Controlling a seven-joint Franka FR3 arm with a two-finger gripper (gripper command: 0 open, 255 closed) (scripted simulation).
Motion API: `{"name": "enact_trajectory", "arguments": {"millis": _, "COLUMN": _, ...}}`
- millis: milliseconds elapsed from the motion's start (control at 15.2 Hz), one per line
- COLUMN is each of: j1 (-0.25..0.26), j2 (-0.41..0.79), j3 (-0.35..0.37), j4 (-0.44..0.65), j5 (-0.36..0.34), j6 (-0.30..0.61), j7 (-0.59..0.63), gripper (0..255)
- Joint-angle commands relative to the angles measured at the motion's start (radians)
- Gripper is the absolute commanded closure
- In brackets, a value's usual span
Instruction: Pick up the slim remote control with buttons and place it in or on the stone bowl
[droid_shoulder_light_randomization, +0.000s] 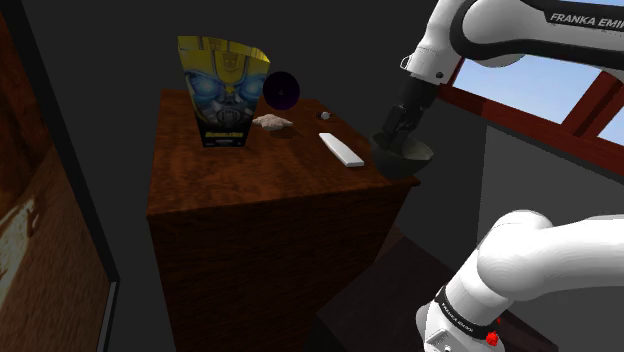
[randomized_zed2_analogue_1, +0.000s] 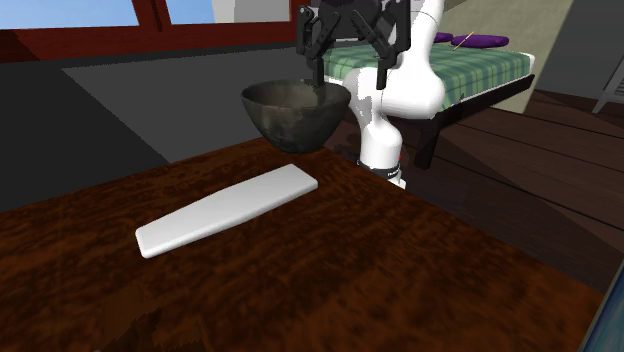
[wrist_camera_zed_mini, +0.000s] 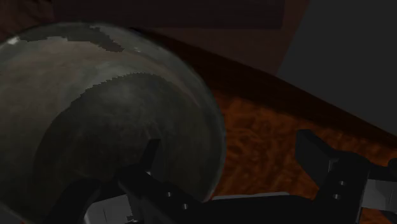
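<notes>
Gripper released, holding nothing. One finger over the inside of the dark grey bowl, the other outside its rim. Bowl at edge of wooden top. White remote flat on top nr bowl, not touching.

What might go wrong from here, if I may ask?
1. The open black gripper hangs just over the rim of the dark grey stone bowl, which sits near the edge of the dark wooden table. A careless move might knock it off.
2. The slim white remote lies flat on the table, so the grip may slip.
</notes>
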Motion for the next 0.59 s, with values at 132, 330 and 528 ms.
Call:
{"name": "enact_trajectory", "arguments": {"millis": 132, "j1": -0.018, "j2": 0.083, "j3": 0.016, "j4": 0.032, "j5": -0.003, "j6": 0.045, "j7": 0.041, "gripper": 0}}
{"name": "enact_trajectory", "arguments": {"millis": 330, "j1": -0.046, "j2": 0.207, "j3": 0.037, "j4": 0.089, "j5": -0.013, "j6": 0.102, "j7": 0.105, "gripper": 0}}
{"name": "enact_trajectory", "arguments": {"millis": 528, "j1": -0.074, "j2": 0.33, "j3": 0.054, "j4": 0.157, "j5": -0.03, "j6": 0.147, "j7": 0.171, "gripper": 0}}
